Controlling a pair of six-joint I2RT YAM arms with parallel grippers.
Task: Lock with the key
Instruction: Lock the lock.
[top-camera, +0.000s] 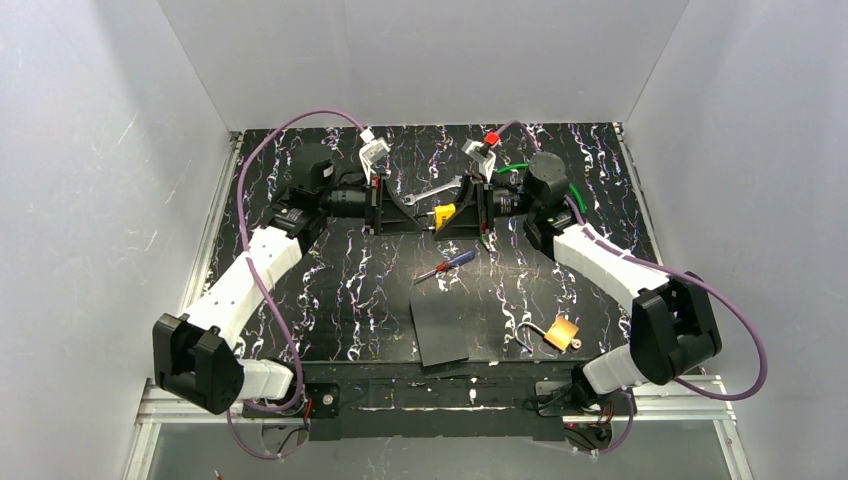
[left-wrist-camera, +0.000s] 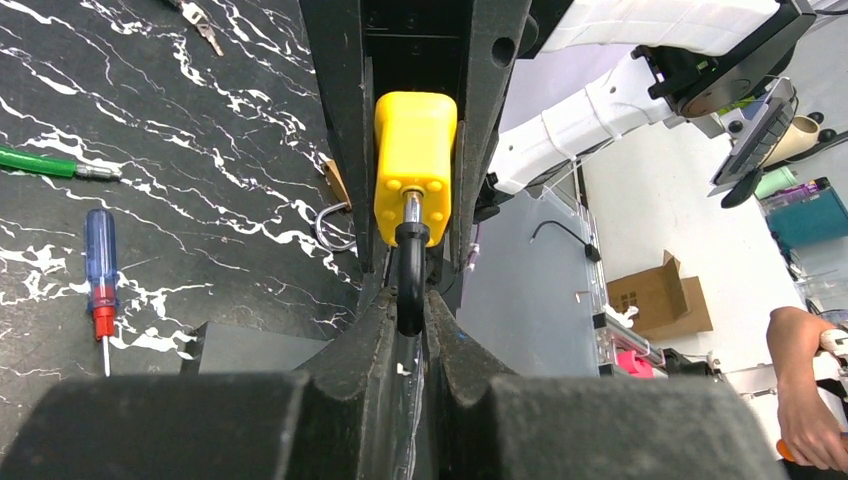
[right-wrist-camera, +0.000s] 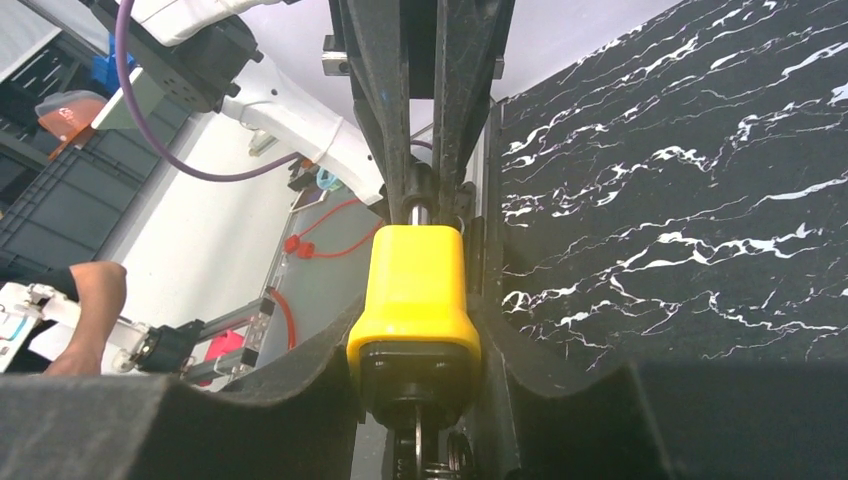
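A: Nearest the left wrist lens are the left gripper (left-wrist-camera: 410, 300)'s own fingers (left-wrist-camera: 370, 350): matte black, rough, wedge-shaped, tapering toward each other; what sits between them?

B: A thin black curved piece; the jaws are narrowed onto it, with barely a slit left; just beyond it a short silvery metal stem runs into the padlock (left-wrist-camera: 414, 150), whose body is a chunky, smooth yellow plastic block with rounded corners.

A: And the other end?

B: The right gripper (right-wrist-camera: 415, 320) clamps the body from both sides; in its wrist view the yellow flares into a glossy black end nearest the lens; the jaws stand at the body's width, touching it.

A: Where is that on the table (top-camera: 330, 290)?

B: Over the far middle of it; the top is black with white marble veining; from above, both arms run out from the near edge with elbows spread wide and white forearms angling inward; the two grippers meet nose to nose with the yellow padlock between them.

A: What else lies about?

B: A screwdriver (top-camera: 447, 264) with a red-and-blue handle, just nearer than the grippers; a flat black sheet (top-camera: 440, 330) nearer still; a square brass padlock (top-camera: 562, 333) to the sheet's right.
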